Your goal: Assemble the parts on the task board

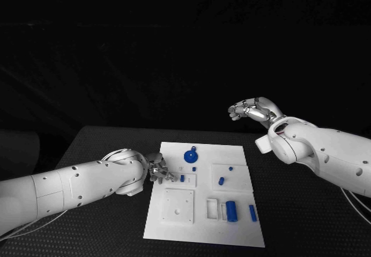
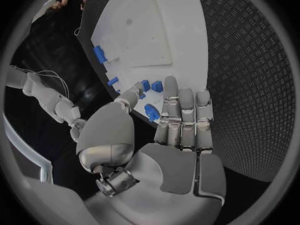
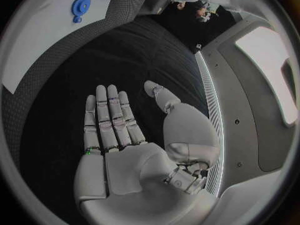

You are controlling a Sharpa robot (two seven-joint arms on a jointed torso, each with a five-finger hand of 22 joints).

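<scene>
The left hand, fingers together and holding nothing, hovers at the white task board's left edge with small blue parts just beyond its fingertips, while the empty, open right hand hangs well apart, off the board.

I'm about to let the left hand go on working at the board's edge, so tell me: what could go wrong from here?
1. The left hand sits at the task board edge, fingers right by small blue parts; a careless reach could knock them out of place.
2. It holds no part, so a lift now would come up empty.
3. The right hand is raised off the board, open, so nothing steadies the board if pushed.
</scene>
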